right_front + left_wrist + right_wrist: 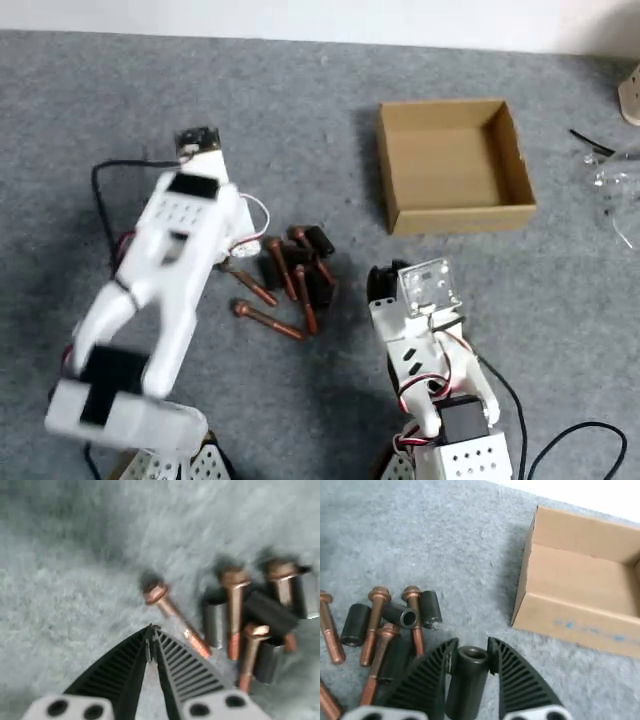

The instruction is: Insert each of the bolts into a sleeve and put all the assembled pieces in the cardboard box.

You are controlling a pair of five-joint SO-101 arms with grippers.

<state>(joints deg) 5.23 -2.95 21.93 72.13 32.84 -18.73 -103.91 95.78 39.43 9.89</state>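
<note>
**q:** fig. 1. what does each claw hold?
**a:** the right gripper (472,644) is clamped on one black cylindrical sleeve (467,680), its open bore facing up, at the lower centre of the high view. the left gripper (151,629) has its fingers pressed together on nothing, with the tips just beside the shank of the nearest copper-coloured hex-head bolt (172,612).

**q:** where do the parts lie?
**a:** the loose pile sits at the centre of the high view on the grey felt table (330,80), between the two arms. the open brown cardboard box (460,217) stands at upper right, well apart from the pile, and no piece is in it yet.

**q:** how is the step best done?
**a:** the likely step is taking that bolt. part the left fingers, straddle the shank close under the head, and lift so the threaded end stays free. then line it up with the sleeve's bore before pushing, since a tilted bolt would probably catch at the rim.

**q:** counts?
**a:** bolts, five. sleeves, five: four in the pile, one of them half hidden under bolts, and one held. box, one.
</note>
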